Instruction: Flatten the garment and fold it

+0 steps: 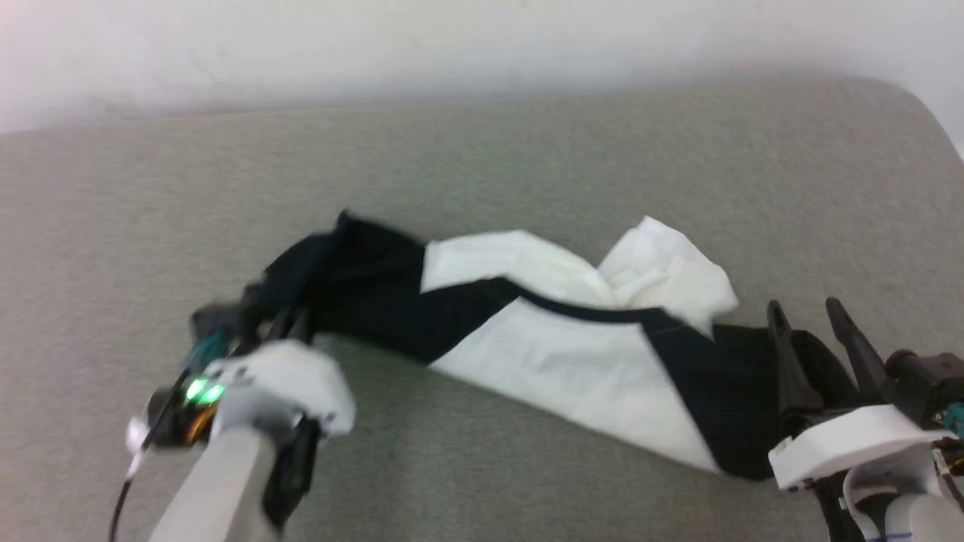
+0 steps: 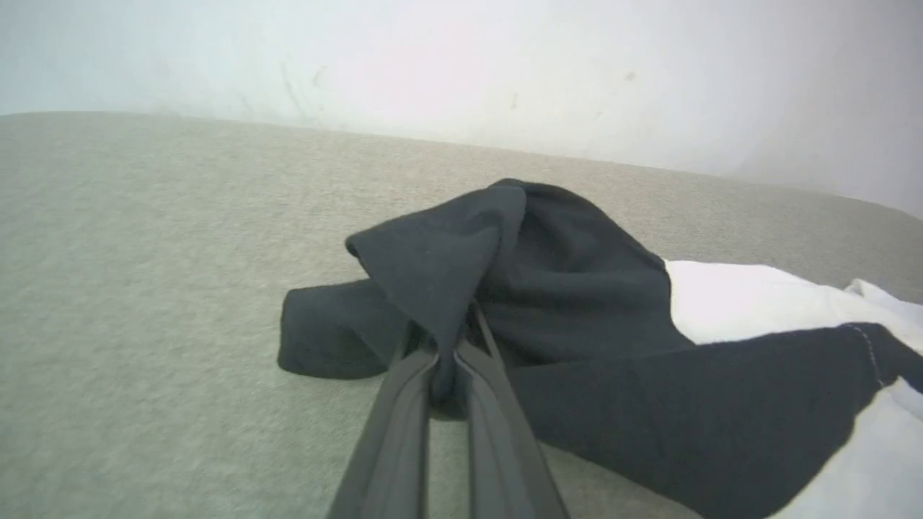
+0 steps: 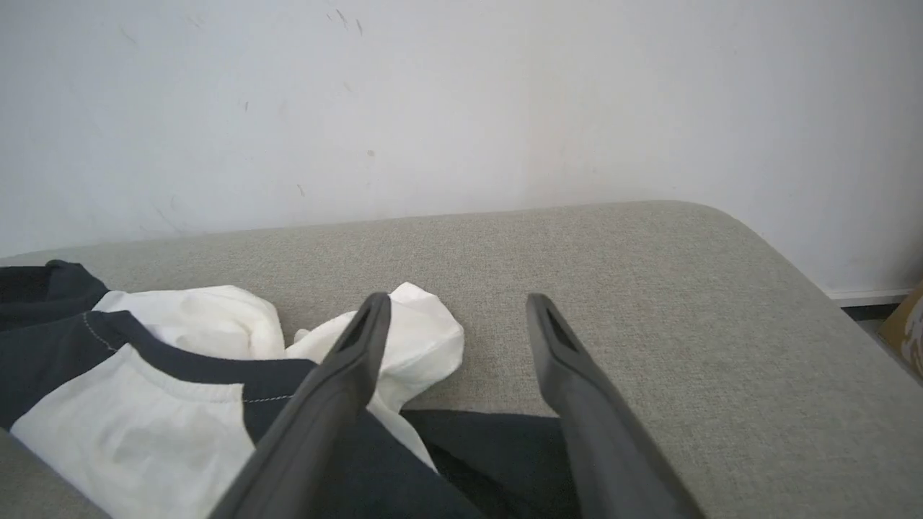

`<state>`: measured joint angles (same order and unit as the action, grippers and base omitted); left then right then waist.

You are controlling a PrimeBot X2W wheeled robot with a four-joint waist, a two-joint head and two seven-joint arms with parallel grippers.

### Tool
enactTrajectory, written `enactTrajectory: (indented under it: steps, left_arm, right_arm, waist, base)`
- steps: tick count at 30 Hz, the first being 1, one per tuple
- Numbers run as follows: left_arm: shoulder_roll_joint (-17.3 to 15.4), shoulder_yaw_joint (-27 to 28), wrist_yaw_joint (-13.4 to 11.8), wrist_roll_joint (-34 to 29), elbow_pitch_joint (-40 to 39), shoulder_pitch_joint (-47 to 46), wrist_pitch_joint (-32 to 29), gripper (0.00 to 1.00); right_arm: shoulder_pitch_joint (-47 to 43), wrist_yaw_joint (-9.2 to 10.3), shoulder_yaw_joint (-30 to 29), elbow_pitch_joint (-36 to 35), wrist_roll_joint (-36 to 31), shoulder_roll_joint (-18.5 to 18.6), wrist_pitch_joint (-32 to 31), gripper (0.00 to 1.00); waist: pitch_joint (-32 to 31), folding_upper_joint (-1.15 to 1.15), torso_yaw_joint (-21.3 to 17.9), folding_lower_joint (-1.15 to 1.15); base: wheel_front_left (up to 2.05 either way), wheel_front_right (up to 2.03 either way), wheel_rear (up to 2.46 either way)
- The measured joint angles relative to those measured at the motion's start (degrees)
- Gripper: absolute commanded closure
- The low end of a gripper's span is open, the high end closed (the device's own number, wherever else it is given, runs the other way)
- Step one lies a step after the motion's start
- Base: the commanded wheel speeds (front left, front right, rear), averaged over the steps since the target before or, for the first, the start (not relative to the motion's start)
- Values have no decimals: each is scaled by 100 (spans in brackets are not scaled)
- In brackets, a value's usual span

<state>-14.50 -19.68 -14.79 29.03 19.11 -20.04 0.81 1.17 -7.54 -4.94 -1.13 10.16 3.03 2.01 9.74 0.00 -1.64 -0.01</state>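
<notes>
Where left jaws pinch it, the garment (image 2: 577, 288) (limp, creased) rises cone-shaped.

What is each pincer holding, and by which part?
The left pincer is shut on the garment, pinching a fold of its black sleeve. The right pincer stands open, holding nothing.

Garment (image 1: 572, 354) on cushion (image 1: 482, 150), left end effector (image 2: 448, 364) at its left, right end effector (image 1: 804, 309) right
</notes>
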Motion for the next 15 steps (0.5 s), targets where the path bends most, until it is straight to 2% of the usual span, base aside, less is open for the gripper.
enactTrajectory:
  steps: [5,10,11,12,13,15]
  left_arm:
    - [-355,346,-438,131,-928,1104,-89,100]
    - [-472,476,-748,338,-1283,1920,-453,100]
    - [-467,450,-740,402,-1290,2028,-541,93]
    - [-443,444,-706,480,-1298,2115,-593,51]
    - [-403,444,-673,568,-1312,2162,-598,0]
    - [-377,436,-558,588,-1362,2184,-467,0]
  right_arm:
    - [-131,0,32,-15,1,-3,-122,0]
    - [-179,0,134,-13,3,-4,-387,0]
    - [-186,0,159,-15,3,-4,-439,0]
    - [-192,0,196,-18,0,-3,-504,0]
    - [-203,0,254,-22,-5,-2,-573,0]
    - [-235,0,426,-55,-57,0,-753,0]
  waist:
    - [-248,0,351,0]
    - [-445,0,637,-1]
    - [-475,0,683,-1]
    - [-503,0,724,-1]
    - [-529,0,762,0]
    - [-567,0,822,-1]
  base:
    - [0,0,0]
    - [0,0,0]
    - [0,0,0]
    - [0,0,0]
    - [0,0,0]
    - [0,0,0]
